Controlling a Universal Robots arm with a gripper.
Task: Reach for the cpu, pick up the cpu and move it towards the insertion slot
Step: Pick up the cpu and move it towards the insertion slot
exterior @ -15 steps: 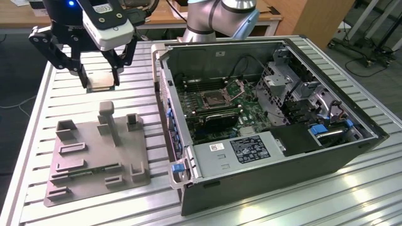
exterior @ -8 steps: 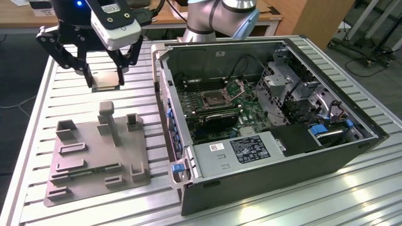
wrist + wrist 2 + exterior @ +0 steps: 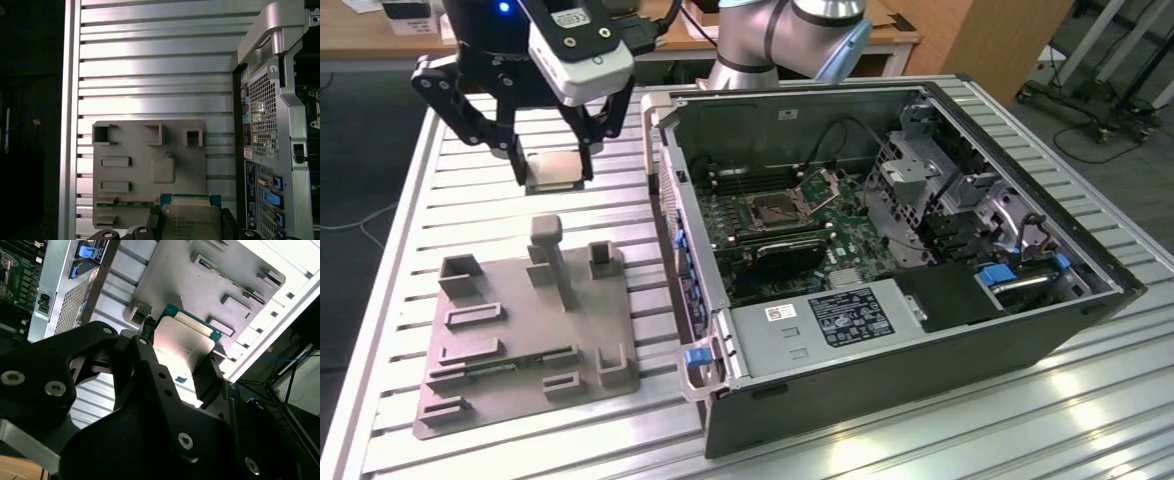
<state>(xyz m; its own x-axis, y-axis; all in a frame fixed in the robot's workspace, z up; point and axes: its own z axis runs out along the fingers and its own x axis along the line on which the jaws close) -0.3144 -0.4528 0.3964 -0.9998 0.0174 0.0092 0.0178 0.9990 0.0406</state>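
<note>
My gripper (image 3: pixel 556 163) is shut on the cpu (image 3: pixel 560 172), a flat square chip with a silvery top. It hangs in the air above the slatted table, beyond the grey fixture (image 3: pixel 520 330) and to the exterior view's left of the computer case. Both wrist views show the cpu (image 3: pixel 182 345) (image 3: pixel 190 222) clamped by its edges between the black fingers (image 3: pixel 145 347). The insertion slot (image 3: pixel 771 212), a dark square socket with its metal plate (image 3: pixel 827 186) hinged up, lies on the green board inside the open case, well to the exterior view's right of the gripper.
The open computer case (image 3: pixel 921 330) takes up the exterior view's right half of the slatted metal table (image 3: pixel 480 200). Its tall side wall (image 3: pixel 670 190) stands between gripper and socket. A green memory stick (image 3: pixel 520 362) lies in the fixture (image 3: pixel 150 170). Dark floor lies past the table's edge.
</note>
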